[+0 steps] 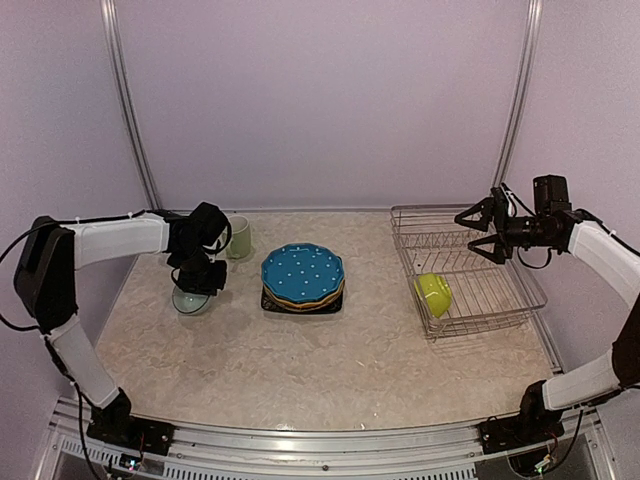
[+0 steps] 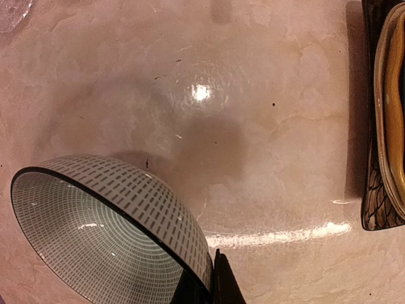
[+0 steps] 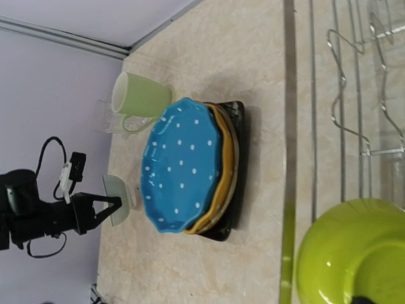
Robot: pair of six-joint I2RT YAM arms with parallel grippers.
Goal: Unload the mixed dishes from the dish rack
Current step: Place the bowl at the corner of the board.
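Note:
My left gripper point(image 1: 201, 282) point(image 2: 209, 288) is shut on the rim of a white bowl point(image 1: 191, 300) point(image 2: 107, 228) with a grey dash pattern, held tilted low over the table left of the plates. The blue white-dotted plate point(image 1: 303, 270) point(image 3: 180, 161) tops a stack with the orange plate point(image 3: 221, 183) and the black square plate point(image 3: 239, 209) beneath. A pale green mug point(image 1: 238, 237) point(image 3: 139, 95) stands behind the stack. The silver wire dish rack point(image 1: 505, 300) point(image 3: 342, 95) at the right holds a lime bowl point(image 1: 434, 293) point(image 3: 354, 253). My right gripper point(image 1: 478, 229) hangs open above the rack's far end.
A clear glass point(image 3: 103, 117) stands beside the mug, and its edge point(image 2: 12, 12) shows in the left wrist view. The plate stack's rim point(image 2: 383, 126) lies just right of the held bowl. Metal frame posts point(image 1: 130, 110) rise at the back corners.

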